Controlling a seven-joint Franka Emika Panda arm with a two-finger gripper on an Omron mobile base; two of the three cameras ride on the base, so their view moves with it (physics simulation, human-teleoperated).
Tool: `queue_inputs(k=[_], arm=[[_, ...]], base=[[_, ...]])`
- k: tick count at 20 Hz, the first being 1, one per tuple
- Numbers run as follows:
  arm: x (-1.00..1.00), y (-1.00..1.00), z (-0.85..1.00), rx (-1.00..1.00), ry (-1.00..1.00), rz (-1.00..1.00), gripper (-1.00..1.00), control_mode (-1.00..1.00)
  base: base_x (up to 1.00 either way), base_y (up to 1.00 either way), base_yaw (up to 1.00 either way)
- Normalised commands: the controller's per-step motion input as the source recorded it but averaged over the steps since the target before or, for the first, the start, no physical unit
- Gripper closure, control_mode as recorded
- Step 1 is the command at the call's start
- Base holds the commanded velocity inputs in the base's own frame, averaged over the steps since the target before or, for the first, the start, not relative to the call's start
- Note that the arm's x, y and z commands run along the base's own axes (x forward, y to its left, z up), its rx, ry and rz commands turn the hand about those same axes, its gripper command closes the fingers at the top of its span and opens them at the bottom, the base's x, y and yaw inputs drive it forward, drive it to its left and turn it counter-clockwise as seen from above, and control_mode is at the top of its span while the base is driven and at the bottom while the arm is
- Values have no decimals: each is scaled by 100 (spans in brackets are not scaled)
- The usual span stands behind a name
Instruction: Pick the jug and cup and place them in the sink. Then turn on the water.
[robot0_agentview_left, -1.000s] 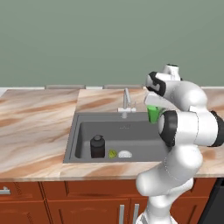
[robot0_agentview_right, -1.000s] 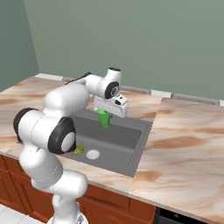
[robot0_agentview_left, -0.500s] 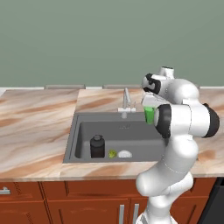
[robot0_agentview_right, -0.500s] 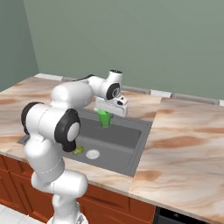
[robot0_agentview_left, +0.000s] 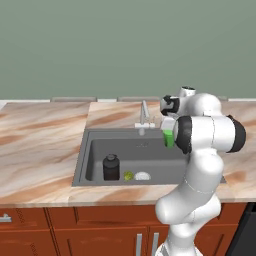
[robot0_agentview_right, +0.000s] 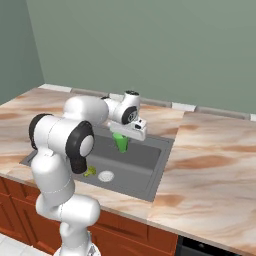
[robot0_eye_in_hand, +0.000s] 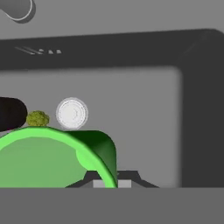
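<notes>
One tool pinching cup rim | above sink | jug well apart

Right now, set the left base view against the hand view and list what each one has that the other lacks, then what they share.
Left base view alone: the marble counter around the basin, the wooden cabinet fronts below it, and the green cup's outside wall.
Hand view alone: a look down into the green cup, its open rim and hollow inside, with the gripper shut on that rim.
Both: the cup held above the sink, the dark jug standing inside it, the yellow-green lump and the white drain.
</notes>
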Motion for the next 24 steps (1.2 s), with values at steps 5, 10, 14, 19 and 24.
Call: queue_inputs(k=[5,10,14,19,24], arm=[[-4,0,-37,0,-16,0,100,-100],[-2,0,-25,0,-16,0,100,-100],[0,0,-35,0,-11,1,100,-100],[0,-5,-12,0,-9,0,100,-100],[0,-9,-27,0,-1,0,100,-100]], base=[[0,0,0],[0,0,0],[0,0,0],[0,0,0],[0,0,0]])
